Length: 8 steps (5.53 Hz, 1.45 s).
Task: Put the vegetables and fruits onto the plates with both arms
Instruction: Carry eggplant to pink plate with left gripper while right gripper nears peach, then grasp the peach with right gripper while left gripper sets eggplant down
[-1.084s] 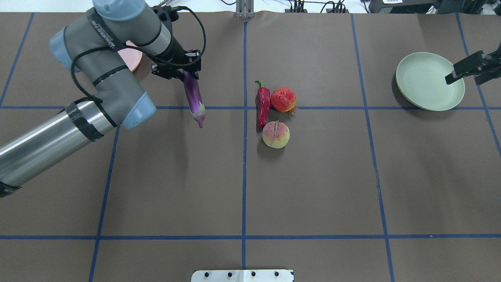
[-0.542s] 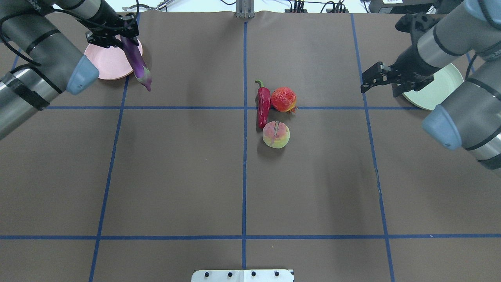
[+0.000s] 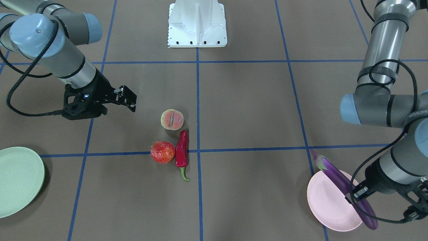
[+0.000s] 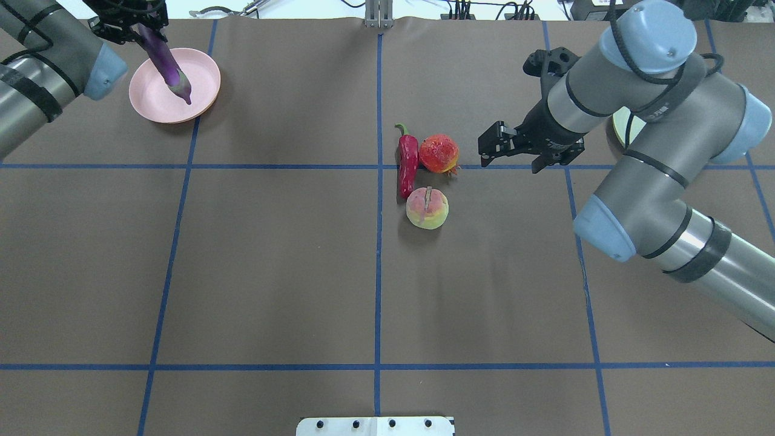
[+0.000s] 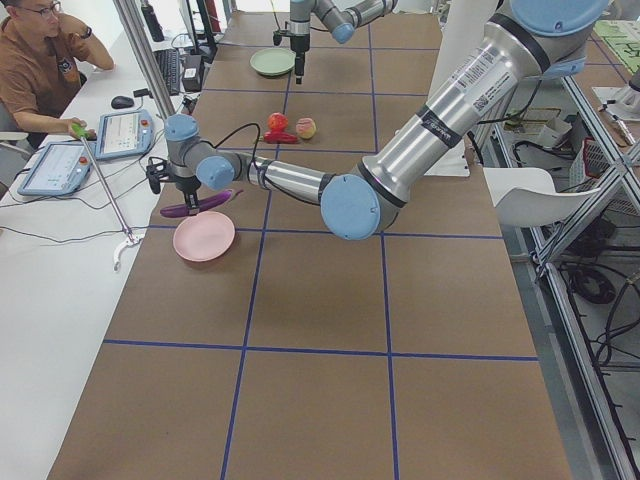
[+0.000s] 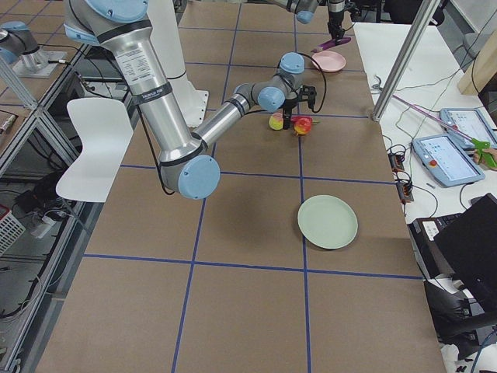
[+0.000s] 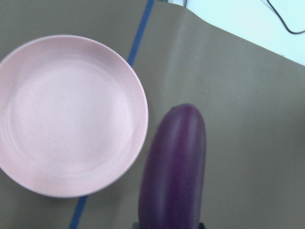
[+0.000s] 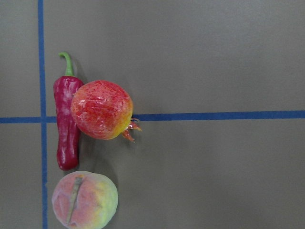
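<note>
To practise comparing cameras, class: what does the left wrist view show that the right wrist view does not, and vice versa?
Only the left wrist view shows the pink plate and the purple eggplant. Only the right wrist view shows the chili pepper, pomegranate and peach, lying close together. Both show the brown table with blue tape lines.

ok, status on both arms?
Left gripper shut on eggplant, hanging over pink plate. Right gripper open, empty, beside pomegranate. Chili tight against pomegranate's far side.

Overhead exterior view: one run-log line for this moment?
left gripper: shut on eggplant, over pink plate | right gripper: open, near pomegranate | chili pepper, peach: on table
</note>
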Each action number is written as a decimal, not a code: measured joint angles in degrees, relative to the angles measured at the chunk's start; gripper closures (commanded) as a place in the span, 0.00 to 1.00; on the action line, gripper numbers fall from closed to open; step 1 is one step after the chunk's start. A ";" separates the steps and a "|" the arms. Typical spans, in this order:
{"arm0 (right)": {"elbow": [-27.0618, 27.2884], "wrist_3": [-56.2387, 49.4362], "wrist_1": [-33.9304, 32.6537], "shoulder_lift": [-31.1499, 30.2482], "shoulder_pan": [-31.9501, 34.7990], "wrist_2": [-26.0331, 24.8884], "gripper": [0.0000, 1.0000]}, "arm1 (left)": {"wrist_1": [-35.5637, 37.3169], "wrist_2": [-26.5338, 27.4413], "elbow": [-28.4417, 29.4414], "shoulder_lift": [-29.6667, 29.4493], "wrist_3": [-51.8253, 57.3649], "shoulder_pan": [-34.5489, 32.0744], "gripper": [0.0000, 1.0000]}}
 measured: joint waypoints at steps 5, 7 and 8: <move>-10.39 2.67 -0.39 9.09 -8.15 -6.18 0.01 | -5.42 2.18 9.45 -2.50 0.07 -0.41 1.00; -16.15 2.84 -0.38 13.03 -9.35 -6.41 0.01 | -5.47 2.81 10.25 -3.13 0.07 -0.41 1.00; -18.34 3.05 -0.27 14.18 -9.92 -6.92 0.01 | -5.51 2.87 10.28 -3.18 0.07 -0.41 1.00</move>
